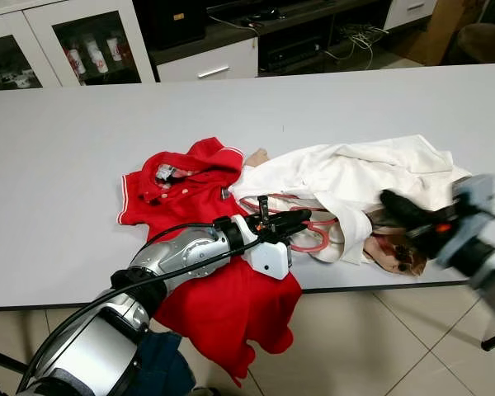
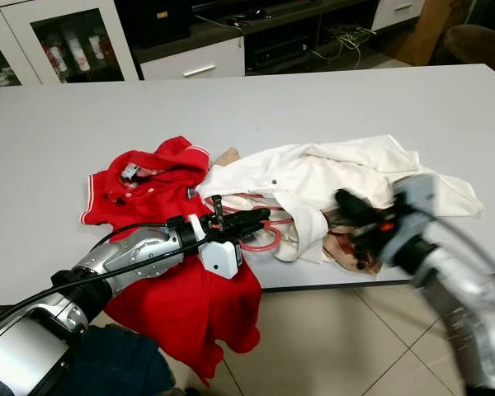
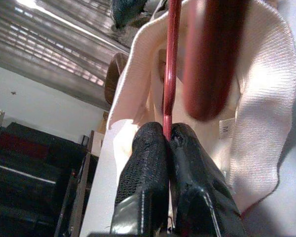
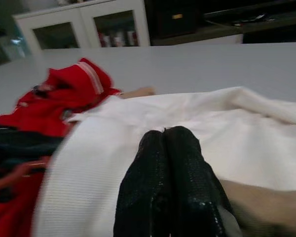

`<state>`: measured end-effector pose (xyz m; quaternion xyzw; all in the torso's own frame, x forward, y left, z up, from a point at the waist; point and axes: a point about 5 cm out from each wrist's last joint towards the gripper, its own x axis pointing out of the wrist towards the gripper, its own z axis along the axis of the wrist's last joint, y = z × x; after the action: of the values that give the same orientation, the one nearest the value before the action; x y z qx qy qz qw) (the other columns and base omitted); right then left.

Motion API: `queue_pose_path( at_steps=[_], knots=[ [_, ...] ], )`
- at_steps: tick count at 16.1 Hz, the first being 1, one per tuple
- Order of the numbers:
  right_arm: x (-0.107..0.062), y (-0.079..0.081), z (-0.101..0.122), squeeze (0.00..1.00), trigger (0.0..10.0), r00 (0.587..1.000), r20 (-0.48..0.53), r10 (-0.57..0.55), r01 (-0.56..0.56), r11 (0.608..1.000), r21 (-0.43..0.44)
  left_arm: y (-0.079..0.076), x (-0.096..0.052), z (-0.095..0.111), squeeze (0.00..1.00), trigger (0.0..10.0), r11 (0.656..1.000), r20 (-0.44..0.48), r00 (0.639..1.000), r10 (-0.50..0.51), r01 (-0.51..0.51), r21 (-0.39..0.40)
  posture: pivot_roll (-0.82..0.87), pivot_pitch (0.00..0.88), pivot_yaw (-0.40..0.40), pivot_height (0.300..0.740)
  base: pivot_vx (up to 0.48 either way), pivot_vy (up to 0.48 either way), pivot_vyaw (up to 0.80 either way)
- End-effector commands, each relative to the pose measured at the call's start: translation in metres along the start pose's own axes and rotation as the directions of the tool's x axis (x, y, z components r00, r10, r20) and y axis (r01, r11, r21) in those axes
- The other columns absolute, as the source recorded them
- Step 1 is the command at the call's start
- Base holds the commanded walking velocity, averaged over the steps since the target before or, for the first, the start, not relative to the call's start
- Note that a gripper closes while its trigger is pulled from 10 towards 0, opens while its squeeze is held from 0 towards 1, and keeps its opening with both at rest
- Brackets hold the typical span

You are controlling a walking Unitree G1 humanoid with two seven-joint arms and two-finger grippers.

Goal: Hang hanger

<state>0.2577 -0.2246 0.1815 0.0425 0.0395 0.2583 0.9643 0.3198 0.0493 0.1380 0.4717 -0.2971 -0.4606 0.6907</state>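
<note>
A wide white table (image 1: 82,165) ran across the room. Behind it stood a white cabinet (image 1: 41,25) with 2 glass doors, small bottles (image 1: 95,54) on its shelf. Beside that sat a white drawer (image 1: 210,64) under a dark shelf unit (image 1: 305,37) with tangled cables (image 1: 359,37). The floor (image 1: 379,346) was pale tile with thin grout lines, evenly lit.

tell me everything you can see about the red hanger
The red hanger is a thin, glossy, plastic-looking frame with rounded loops, held near the table's front edge. It is mostly tucked into the white garment, beside the red shirt. The left gripper's fingers are shut on one thin bar.
</note>
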Motion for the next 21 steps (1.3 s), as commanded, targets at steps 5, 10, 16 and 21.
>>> queue_pose_path(
  at_steps=[5,10,16,21],
  knots=[
    [0.001,0.019,0.015,1.00,10.0,0.999,0.046,-0.019,0.023,0.996,-0.090,0.001,-0.002,-0.002,0.00,0.0,1.000,-0.006,1.000,-0.008,0.008,0.013,-0.01,0.110,0.065,0.740,0.000,0.000,0.00],
    [0.007,0.041,-0.010,1.00,10.0,0.995,-0.090,0.031,-0.045,0.987,-0.157,0.000,0.000,0.001,0.00,0.0,1.000,0.005,1.000,-0.015,0.015,0.010,-0.01,0.116,0.066,0.740,0.000,0.000,0.00],
    [0.007,0.027,-0.034,0.00,10.0,0.952,-0.269,-0.149,0.014,0.895,-0.446,-0.002,-0.001,0.001,0.00,0.0,1.000,0.005,1.000,-0.017,0.017,0.006,-0.01,0.119,0.064,0.740,0.000,0.000,0.00],
    [0.006,0.015,-0.035,0.00,0.0,0.928,-0.262,-0.265,0.087,0.839,-0.538,-0.002,0.000,0.002,0.00,0.0,1.000,0.010,1.000,-0.017,0.017,0.005,-0.01,0.119,0.063,0.740,0.000,0.000,0.00]
  ],
)
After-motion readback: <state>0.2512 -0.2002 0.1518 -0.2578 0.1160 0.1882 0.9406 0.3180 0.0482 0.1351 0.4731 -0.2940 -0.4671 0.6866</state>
